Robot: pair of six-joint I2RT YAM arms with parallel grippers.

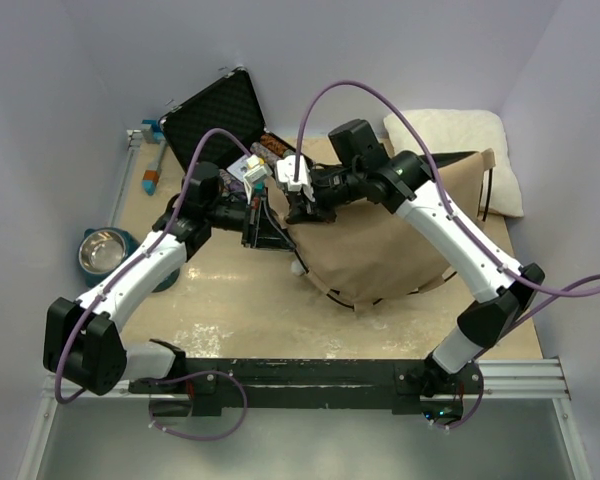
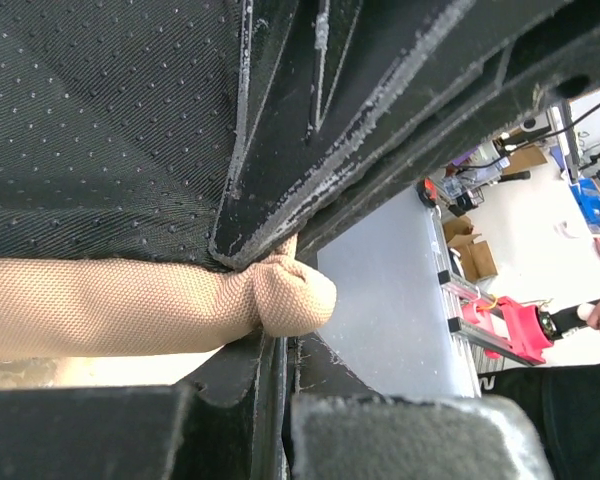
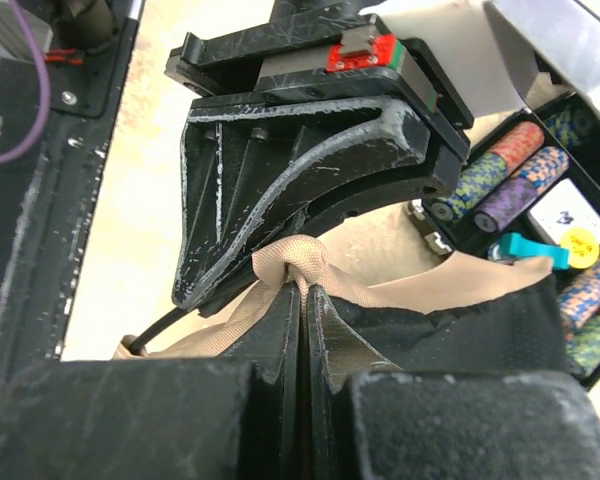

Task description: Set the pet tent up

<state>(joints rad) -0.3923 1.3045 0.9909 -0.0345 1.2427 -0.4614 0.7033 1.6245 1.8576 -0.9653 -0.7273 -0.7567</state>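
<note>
Both arms meet at a tan corner of the pet tent (image 1: pixel 380 250); the right gripper (image 3: pixel 302 292) is pinched tight on its hem, and the left gripper (image 2: pixel 280 345) seems clamped there too.

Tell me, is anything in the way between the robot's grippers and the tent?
No, nothing visible is in the way. The left gripper and the right gripper are both shut on the tan edge of the pet tent, pinching it right next to each other.
</note>
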